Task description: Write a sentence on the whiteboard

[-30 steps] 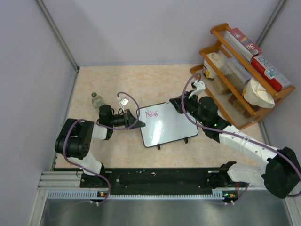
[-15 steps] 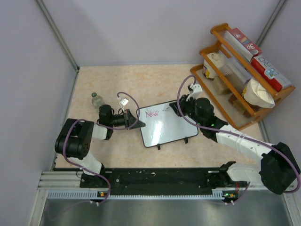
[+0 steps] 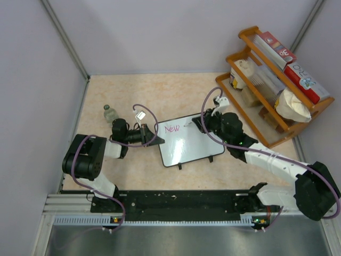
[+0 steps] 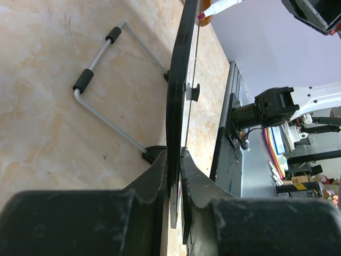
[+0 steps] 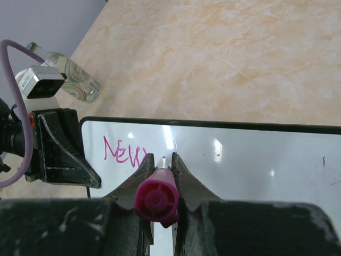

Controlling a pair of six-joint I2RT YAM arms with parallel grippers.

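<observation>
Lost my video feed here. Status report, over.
Left gripper shut on whiteboard edge. Right gripper shut on pink marker. Sentence reads only "New". Nothing blocking the board.

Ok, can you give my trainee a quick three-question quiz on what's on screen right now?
1. True or false: the left gripper is clamped on the edge of the whiteboard.
2. Which gripper holds the pink marker? A) left B) right C) neither
3. How much of the sentence is written?

Key: 1 true. 2 B, the right gripper. 3 one word, "New".
</observation>
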